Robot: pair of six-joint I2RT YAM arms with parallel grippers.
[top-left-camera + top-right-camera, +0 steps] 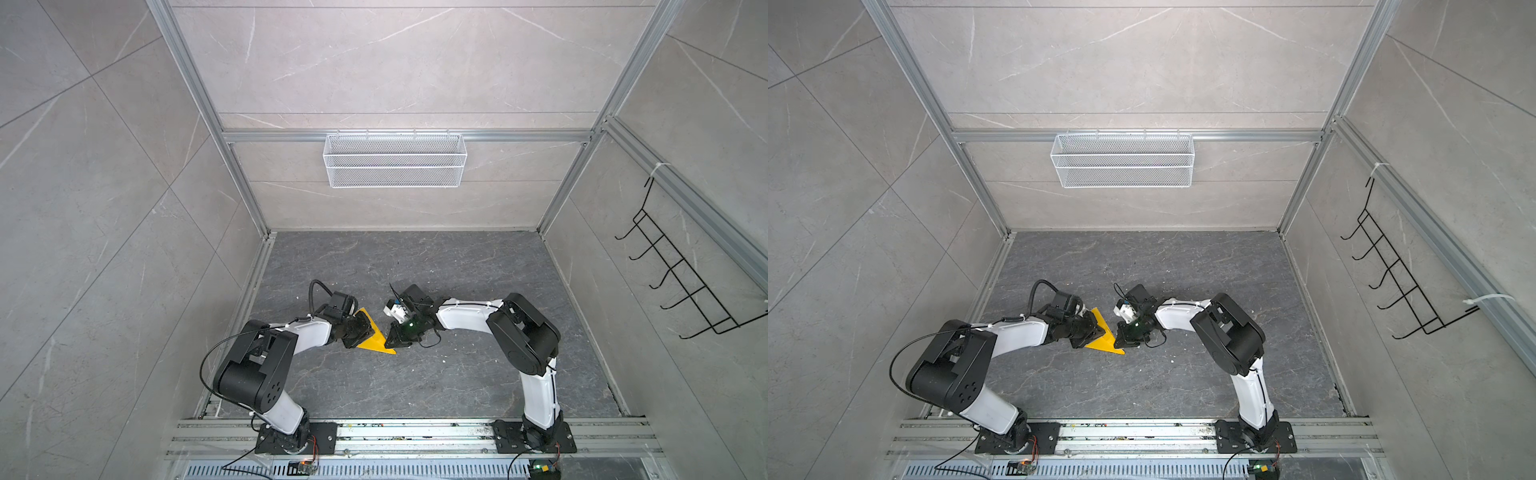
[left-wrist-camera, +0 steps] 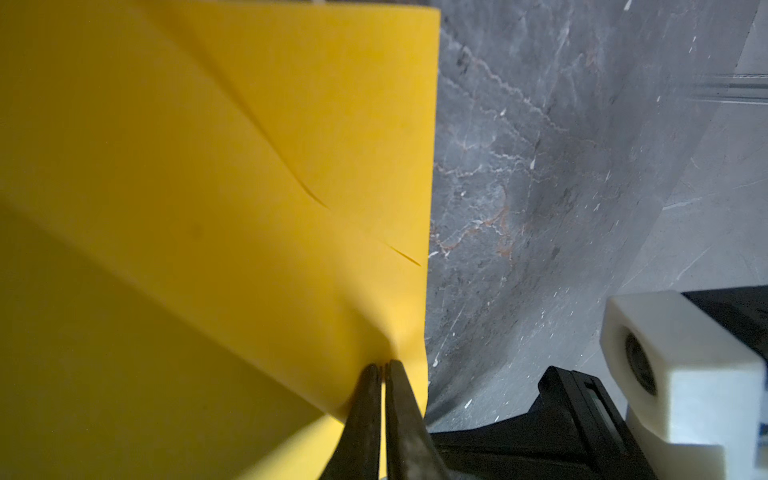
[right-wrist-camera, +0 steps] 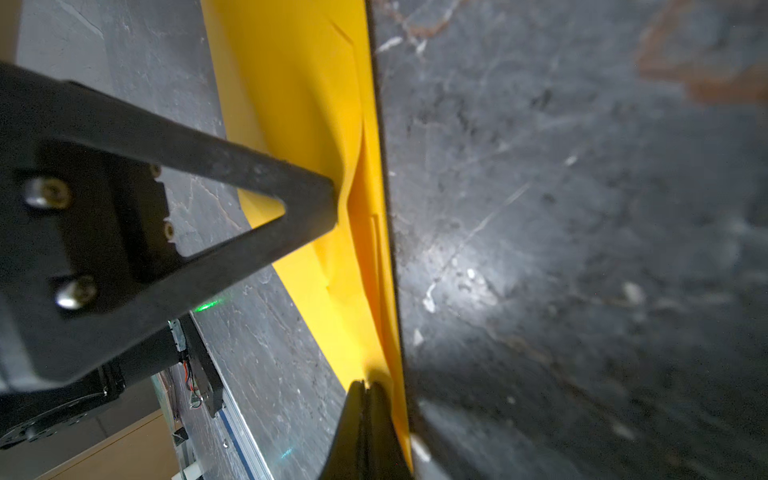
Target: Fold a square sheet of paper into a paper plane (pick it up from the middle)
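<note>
The sheet of paper (image 1: 376, 341) (image 1: 1105, 340) is bright yellow and folded into a flat pointed triangle with layered flaps. It is lying on the dark table between both arms. My left gripper (image 1: 365, 332) (image 1: 1094, 330) is shut on the paper (image 2: 208, 187), its jaws (image 2: 383, 368) pinched on a fold near one edge. My right gripper (image 1: 390, 338) (image 1: 1120, 338) (image 3: 365, 384) is shut on the pointed end of the paper (image 3: 299, 104). The left gripper's fingers (image 3: 299, 199) press the paper from the side in the right wrist view.
The grey marbled table (image 1: 415, 270) is walled on three sides. A white wire basket (image 1: 395, 160) hangs on the back wall and a black hook rack (image 1: 685, 282) on the right wall. An aluminium rail (image 1: 415, 432) with both arm bases runs along the front.
</note>
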